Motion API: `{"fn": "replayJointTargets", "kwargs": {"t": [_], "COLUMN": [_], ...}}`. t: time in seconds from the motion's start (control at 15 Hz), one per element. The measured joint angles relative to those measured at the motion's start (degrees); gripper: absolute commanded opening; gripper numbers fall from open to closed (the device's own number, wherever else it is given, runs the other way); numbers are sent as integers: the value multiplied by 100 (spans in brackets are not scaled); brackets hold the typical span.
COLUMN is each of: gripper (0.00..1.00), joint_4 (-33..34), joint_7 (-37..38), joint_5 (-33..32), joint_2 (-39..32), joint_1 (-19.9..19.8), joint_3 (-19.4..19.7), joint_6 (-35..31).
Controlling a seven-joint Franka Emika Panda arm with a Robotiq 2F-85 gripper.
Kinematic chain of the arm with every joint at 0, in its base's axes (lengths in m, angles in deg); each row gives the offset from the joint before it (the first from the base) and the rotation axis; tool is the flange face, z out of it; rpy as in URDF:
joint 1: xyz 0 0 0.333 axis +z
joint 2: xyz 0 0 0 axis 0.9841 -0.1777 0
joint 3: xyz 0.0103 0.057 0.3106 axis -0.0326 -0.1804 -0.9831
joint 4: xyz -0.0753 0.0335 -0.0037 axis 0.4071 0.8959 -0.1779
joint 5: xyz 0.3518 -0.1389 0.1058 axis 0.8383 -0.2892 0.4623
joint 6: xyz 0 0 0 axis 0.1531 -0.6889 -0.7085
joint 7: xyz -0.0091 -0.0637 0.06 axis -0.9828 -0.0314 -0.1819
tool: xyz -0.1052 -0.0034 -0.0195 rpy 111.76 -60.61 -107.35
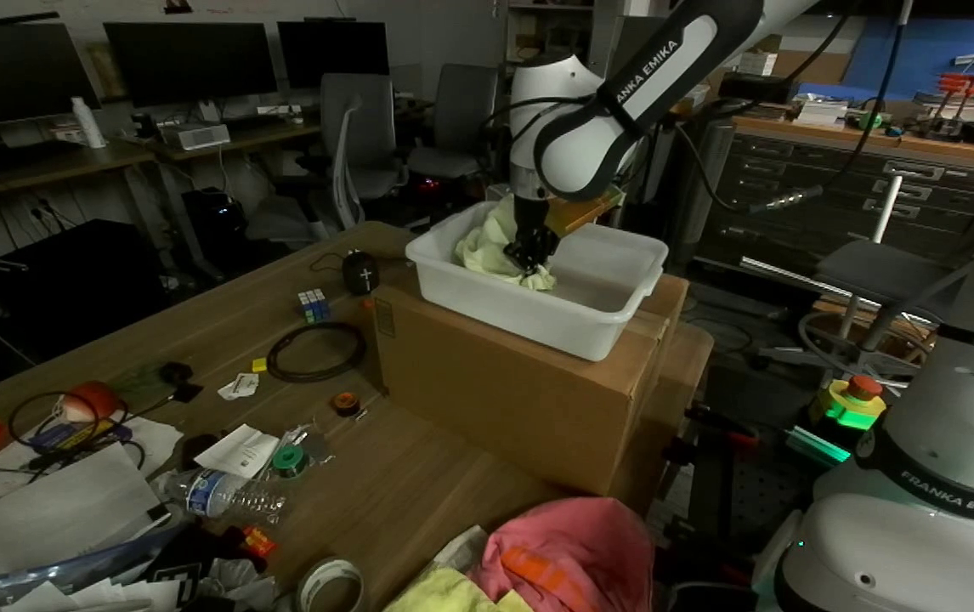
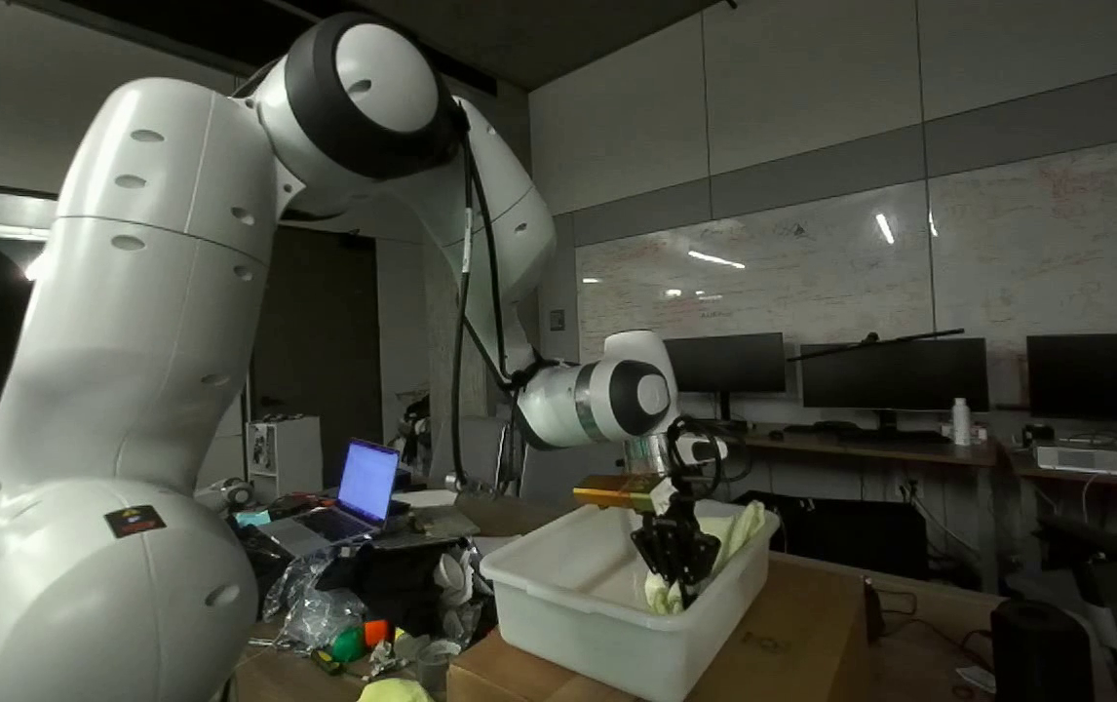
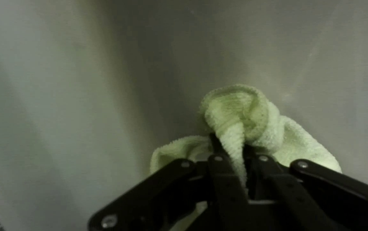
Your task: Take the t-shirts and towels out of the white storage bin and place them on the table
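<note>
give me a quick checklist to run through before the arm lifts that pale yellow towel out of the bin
1. Gripper shut on the pale yellow towel: ok, the wrist view shows a fold pinched in it.
2. Towel clear of the white storage bin: not ok, it is bunched inside.
3. Bin supported: ok, it rests on the cardboard box.
4. Nothing caught beneath the towel: cannot tell, its folds hide that.
5. Bare wood on the table for setting it down: ok, some shows beside the box.
</note>
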Motion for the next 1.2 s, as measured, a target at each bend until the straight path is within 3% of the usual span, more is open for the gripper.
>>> {"fn": "replayJointTargets", "kwargs": {"t": [0.33, 0.53, 0.87, 1.2], "gripper": [3, 3, 3, 3], "joint_4": [-22, -192, -763, -1162], "joint_7": [234, 533, 1049, 1645], "joint_5": [0, 0, -1, 183], "joint_2": [289, 814, 2327, 3897], "joint_1": [3, 3, -15, -168], "joint_3": [1, 2, -129, -751], "joint_6": [-53, -287, -584, -643]}}
